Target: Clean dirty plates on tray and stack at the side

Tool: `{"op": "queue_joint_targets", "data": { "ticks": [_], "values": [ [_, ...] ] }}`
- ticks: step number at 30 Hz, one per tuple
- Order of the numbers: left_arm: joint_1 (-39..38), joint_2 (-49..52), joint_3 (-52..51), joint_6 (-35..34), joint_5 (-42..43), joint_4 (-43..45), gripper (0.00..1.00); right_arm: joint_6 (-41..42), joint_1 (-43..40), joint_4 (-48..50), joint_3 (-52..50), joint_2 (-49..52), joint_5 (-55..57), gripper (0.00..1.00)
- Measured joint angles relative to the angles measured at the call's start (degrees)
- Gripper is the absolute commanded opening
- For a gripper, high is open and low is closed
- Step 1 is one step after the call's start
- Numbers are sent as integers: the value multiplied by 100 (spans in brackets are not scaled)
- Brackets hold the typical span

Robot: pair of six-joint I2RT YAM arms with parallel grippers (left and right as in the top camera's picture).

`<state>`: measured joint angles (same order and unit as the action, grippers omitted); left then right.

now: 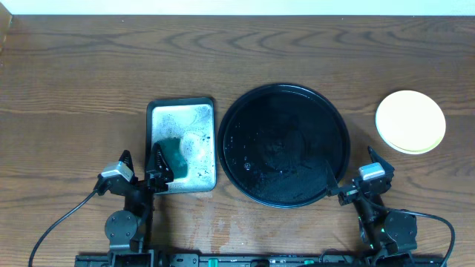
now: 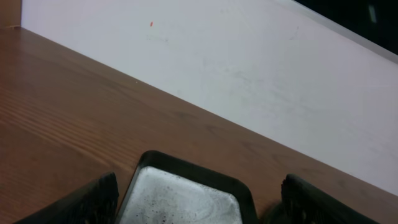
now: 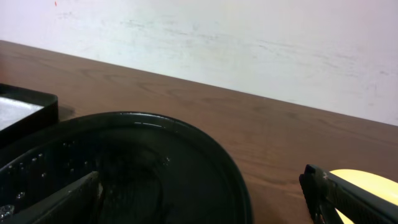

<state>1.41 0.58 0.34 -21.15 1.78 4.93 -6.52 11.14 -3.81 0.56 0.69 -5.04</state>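
Soft, even light falls from above on the table [image 1: 74, 67]. The wood grain is sharp from the far edge to the near edge, and shadows are faint and short. The white strip [image 1: 237, 6] past the far edge is blown out. The yellow plate [image 1: 410, 122] near the right edge is bright, almost washed out. The black tray [image 1: 286, 111] shows only small glints, no broad glare. The pan [image 1: 204, 122] beside it reflects dull grey.

Both wrist views are dimmer and softer. The left gripper [image 2: 198, 202] and right gripper [image 3: 199, 199] show their fingers [image 2: 87, 202] as dark, out-of-focus blurs. A thin highlight runs along the tray's rim. The left wrist view is tilted.
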Motion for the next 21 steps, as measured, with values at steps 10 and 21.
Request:
{"op": "queue_joint_targets", "data": {
  "ticks": [10, 21],
  "values": [
    [0, 2, 13, -2, 52, -564, 84, 0, 0, 2, 0, 0, -2, 99],
    [0, 96, 33, -2, 92, -605, 84, 0, 0, 0, 0, 0, -2, 99]
  ]
}}
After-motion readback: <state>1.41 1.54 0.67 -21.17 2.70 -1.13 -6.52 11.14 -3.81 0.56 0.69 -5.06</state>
